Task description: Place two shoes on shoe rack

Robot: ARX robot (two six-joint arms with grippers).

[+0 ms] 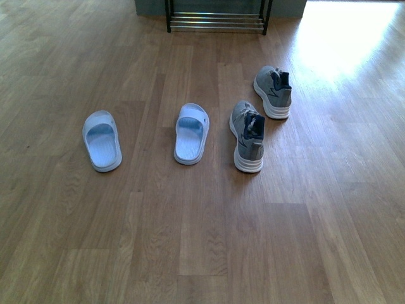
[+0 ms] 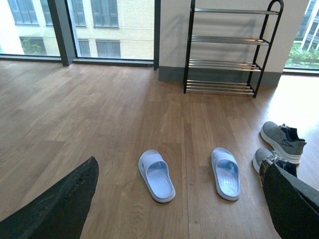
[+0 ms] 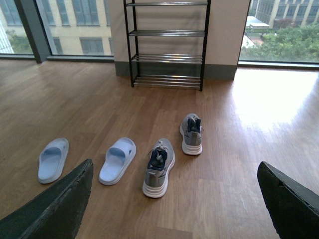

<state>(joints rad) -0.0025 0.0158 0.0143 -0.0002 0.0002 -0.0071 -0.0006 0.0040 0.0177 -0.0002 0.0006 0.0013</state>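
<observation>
Jaws, left and right, gape wide and empty; sneakers (image 1: 248, 136) and sandals (image 1: 192, 133) lie on floor (image 1: 190, 240), apart from shoe rack (image 1: 217, 22).

A tall black metal shoe rack with chrome rod shelves (image 3: 167, 45) stands far off against the wall. On the wooden plank floor (image 3: 234, 149), pale blue rubber slide sandals (image 3: 117, 160) lie left and grey fabric sneakers with white soles (image 3: 159, 167) lie right (one nearer, one farther). The right gripper (image 3: 174, 165) has its dark fingers (image 3: 57, 206) spread wide.
</observation>
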